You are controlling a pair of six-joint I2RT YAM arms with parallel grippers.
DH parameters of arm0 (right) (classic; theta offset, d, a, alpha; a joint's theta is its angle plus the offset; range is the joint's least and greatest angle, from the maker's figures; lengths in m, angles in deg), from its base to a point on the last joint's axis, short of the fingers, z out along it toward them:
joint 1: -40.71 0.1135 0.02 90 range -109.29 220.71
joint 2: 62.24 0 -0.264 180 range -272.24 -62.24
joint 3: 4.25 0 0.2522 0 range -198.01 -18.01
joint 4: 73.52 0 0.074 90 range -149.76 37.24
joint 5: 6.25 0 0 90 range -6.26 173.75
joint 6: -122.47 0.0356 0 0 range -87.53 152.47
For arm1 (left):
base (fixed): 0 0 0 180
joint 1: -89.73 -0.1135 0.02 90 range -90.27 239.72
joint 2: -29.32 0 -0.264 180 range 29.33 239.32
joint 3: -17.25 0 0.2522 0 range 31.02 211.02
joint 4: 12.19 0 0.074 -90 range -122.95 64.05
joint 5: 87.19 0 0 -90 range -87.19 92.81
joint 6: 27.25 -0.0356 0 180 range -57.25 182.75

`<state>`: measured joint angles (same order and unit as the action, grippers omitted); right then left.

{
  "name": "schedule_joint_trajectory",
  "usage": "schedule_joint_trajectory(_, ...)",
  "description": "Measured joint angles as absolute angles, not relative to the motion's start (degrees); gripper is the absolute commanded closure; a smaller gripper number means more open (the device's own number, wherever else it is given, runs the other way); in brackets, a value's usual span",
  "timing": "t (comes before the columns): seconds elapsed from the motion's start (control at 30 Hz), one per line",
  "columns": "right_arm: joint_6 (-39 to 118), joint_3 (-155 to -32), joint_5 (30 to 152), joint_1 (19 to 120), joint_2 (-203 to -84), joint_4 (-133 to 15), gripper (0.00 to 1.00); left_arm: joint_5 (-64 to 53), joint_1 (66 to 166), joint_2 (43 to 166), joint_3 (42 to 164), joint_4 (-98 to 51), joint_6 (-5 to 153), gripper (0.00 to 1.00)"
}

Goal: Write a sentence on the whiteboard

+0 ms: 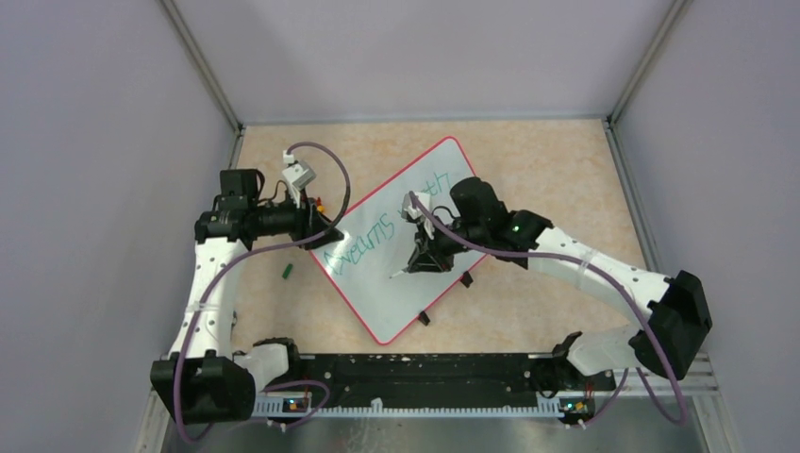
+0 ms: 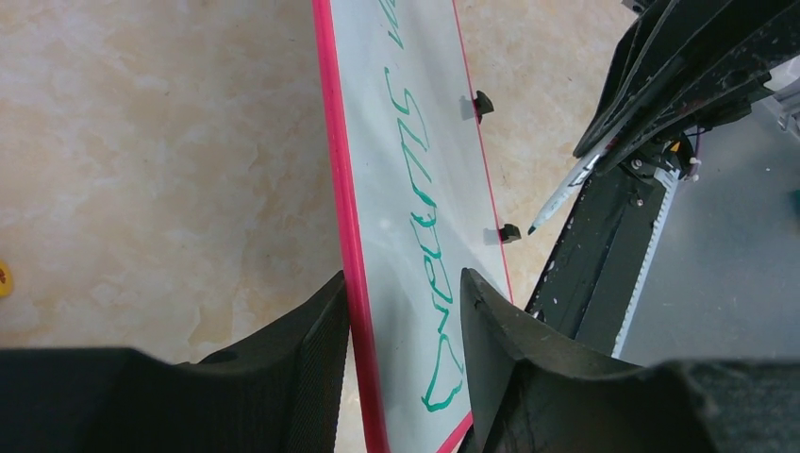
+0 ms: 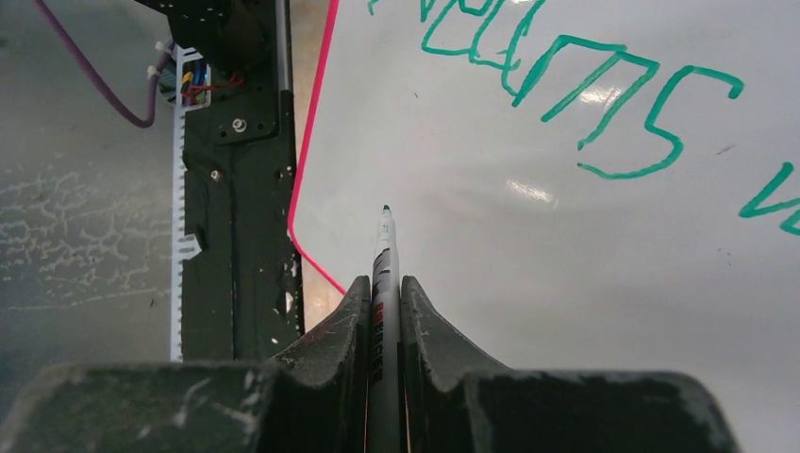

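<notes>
The whiteboard, white with a thin red rim, lies turned like a diamond on the table. The sentence is green lettering in one line across its upper half; it also shows in the left wrist view and the right wrist view. My left gripper is partly open at the board's left edge, one finger on each side. My right gripper is shut on a white marker. Its green tip points at the bare lower part of the board. I cannot tell whether the tip touches.
A green marker cap lies on the tan table left of the board. A small yellow and red object sits by the left wrist. The black base rail runs along the near edge. Grey walls enclose the table.
</notes>
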<state>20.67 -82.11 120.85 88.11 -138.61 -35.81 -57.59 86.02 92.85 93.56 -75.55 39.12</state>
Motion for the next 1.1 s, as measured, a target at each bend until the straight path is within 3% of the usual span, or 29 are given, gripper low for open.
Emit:
schedule_joint_trajectory(0.13,21.6,-80.3,117.3,91.2,-138.6,-39.4,1.00,-57.9,86.0,92.9,93.1,-75.4,39.2,0.56)
schedule_joint_trajectory(0.53,19.0,-80.3,114.0,95.0,-137.2,-41.4,1.00,-58.2,87.2,98.0,93.8,-74.8,39.1,0.95)
schedule_joint_trajectory(1.1,17.9,-80.3,116.8,94.9,-135.8,-38.8,1.00,-57.6,88.8,108.2,103.7,-83.6,28.2,1.00)
